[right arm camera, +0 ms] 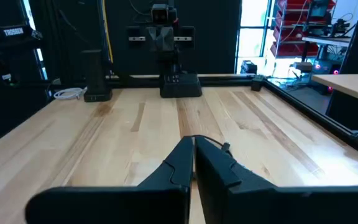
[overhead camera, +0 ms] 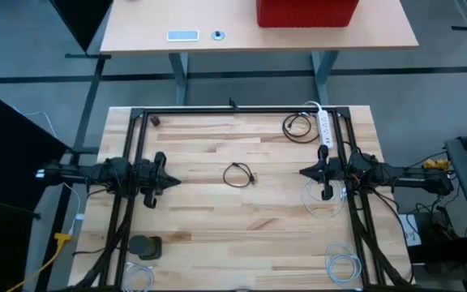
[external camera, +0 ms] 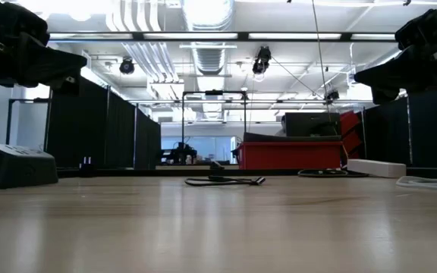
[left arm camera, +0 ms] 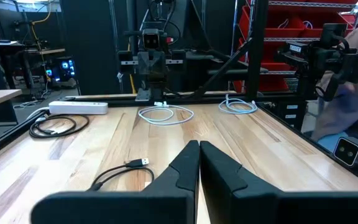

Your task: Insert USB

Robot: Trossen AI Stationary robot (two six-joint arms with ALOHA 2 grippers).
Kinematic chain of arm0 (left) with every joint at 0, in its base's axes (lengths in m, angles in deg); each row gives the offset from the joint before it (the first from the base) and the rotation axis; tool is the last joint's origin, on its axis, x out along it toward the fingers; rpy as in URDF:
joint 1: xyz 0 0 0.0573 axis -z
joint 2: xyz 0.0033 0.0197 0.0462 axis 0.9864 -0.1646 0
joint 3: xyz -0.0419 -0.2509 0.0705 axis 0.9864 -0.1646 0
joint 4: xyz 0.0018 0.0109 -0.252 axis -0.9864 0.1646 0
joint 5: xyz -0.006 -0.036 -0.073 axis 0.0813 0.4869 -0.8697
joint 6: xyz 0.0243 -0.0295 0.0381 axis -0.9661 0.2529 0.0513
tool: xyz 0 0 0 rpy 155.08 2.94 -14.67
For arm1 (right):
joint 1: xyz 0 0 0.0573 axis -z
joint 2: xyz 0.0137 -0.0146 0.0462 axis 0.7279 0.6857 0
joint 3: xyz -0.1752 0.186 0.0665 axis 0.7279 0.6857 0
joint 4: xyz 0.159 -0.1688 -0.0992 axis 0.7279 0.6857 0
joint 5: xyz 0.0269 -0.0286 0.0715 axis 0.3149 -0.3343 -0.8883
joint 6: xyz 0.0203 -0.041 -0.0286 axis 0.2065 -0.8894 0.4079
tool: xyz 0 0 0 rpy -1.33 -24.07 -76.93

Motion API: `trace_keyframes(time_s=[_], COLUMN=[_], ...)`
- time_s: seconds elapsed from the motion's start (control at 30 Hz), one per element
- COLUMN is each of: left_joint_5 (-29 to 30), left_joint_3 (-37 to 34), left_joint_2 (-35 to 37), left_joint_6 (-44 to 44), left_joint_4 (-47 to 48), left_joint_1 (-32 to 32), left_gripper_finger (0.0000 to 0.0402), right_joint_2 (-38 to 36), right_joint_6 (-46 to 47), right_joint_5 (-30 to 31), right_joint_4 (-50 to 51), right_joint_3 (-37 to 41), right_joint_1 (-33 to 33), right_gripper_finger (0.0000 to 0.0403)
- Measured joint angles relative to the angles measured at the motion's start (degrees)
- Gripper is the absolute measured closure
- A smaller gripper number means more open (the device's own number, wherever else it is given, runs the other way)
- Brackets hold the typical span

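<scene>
The left gripper (overhead camera: 171, 182) is pressed together completely; in its wrist view the two dark fingers (left arm camera: 188, 168) meet at the tips with no gap, and nothing is between them. It hangs above the table (overhead camera: 242, 235) and touches nothing. The right gripper (overhead camera: 305, 172) is also pressed together, the fingers (right arm camera: 185, 163) are closed on each other and hold nothing. It is also above the wood, not on it.

The two grippers point toward each other across the table. Between them, near the middle, lies the USB cable (overhead camera: 238, 174), a small dark loop that lies flat on the wood. It is apart from both grippers, a little nearer to the right one. In the left wrist view its plug (left arm camera: 140, 163) lies just in front of the closed fingertips of the left gripper, with the metal end pointing to the right of the picture.

Beyond the right gripper, at the far edge of the table, there is a white power strip (overhead camera: 324, 126) with a black cable (overhead camera: 297, 126) coiled beside it. Under the right arm lies a coil of white cable (overhead camera: 319, 197). Behind the left gripper, at the near corner, a dark block (overhead camera: 145, 246) stands on the table.

A red bin (overhead camera: 306, 12) stands on another table, far beyond both grippers; I cannot tell what is inside it.
</scene>
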Motion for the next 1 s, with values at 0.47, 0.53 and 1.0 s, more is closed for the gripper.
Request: trace_keyframes(time_s=[0.47, 0.53, 1.0], left_joint_5=[0.0, 0.0, 0.0], left_joint_3=[0.0, 0.0, 0.0], left_joint_2=[0.0, 0.0, 0.0], left_joint_6=[0.0, 0.0, 0.0], left_joint_4=[0.0, 0.0, 0.0], left_joint_1=[0.0, 0.0, 0.0], left_gripper_finger=[0.0402, 0.0402, 0.0402], right_joint_2=[0.0, 0.1, 27.7], right_joint_6=[0.5, 2.5, 22.9], right_joint_5=[0.0, 0.7, 11.0], right_joint_4=[-0.6, -1.8, 4.0], right_joint_3=[0.0, 0.0, -4.9], right_joint_1=[0.0, 0.0, -0.2], right_gripper_finger=[0.0403, 0.0403, 0.0403])
